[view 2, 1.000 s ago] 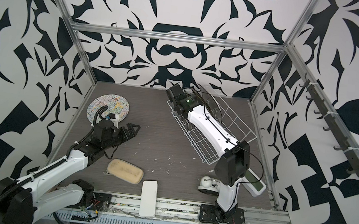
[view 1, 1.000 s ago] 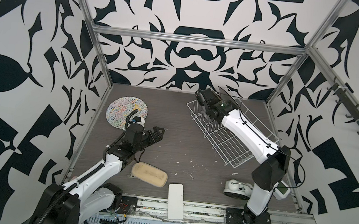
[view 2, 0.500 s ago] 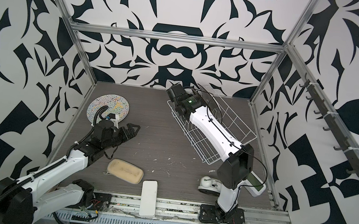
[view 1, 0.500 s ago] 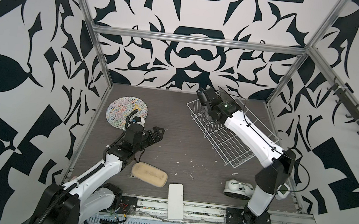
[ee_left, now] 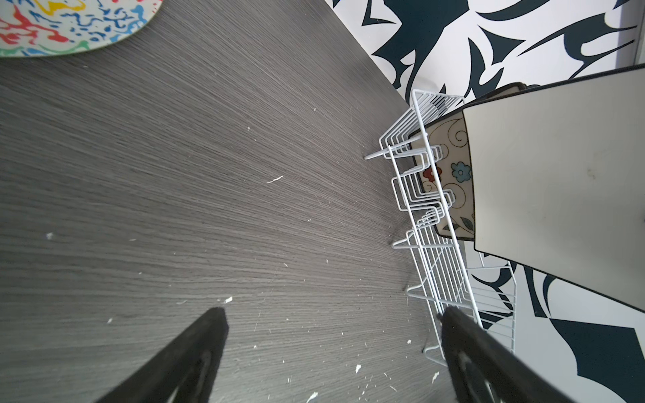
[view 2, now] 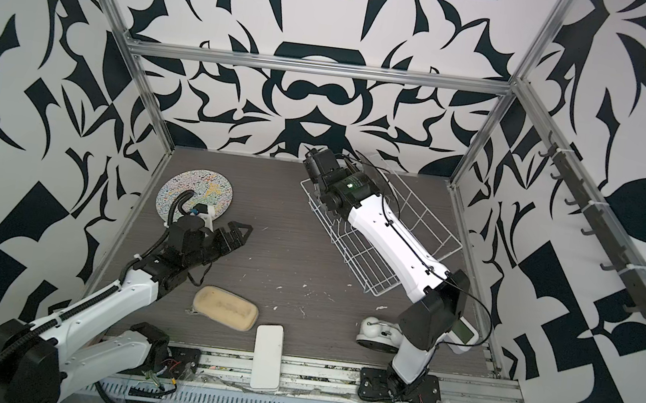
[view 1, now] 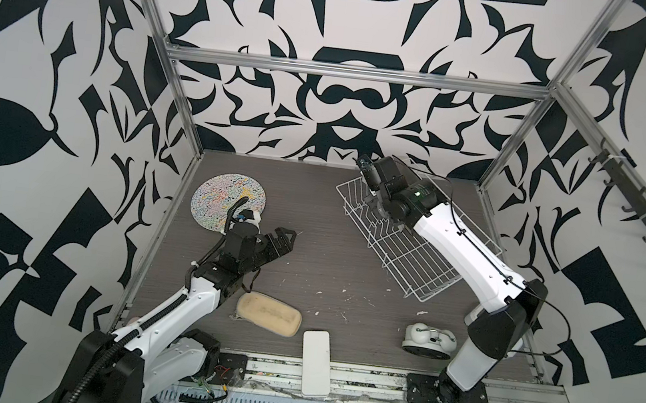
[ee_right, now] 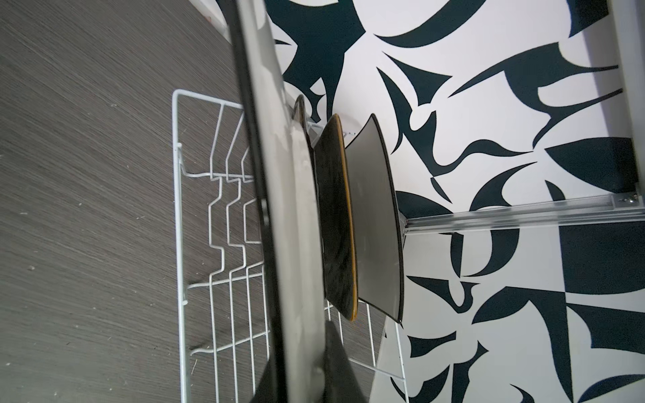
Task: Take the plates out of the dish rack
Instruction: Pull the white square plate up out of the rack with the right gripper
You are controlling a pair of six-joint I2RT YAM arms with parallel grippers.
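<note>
Lift-out step: right gripper (ee_right: 300,380) clamps square plate (ee_right: 293,209) at rack (view 1: 411,255); left gripper (ee_left: 333,335) wide, empty. Next, likely: clear prongs (ee_right: 227,209).

You have walls (view 1: 344,12) on three sides, printed in a bold black-and-white leaf pattern and braced by an aluminium frame (view 1: 354,71). Your floor (view 1: 310,226) is grey wood-grain, flecked with white crumbs (view 1: 319,293). A dark hook rail (view 1: 643,210) runs along the right-hand wall. The light is soft and even.
</note>
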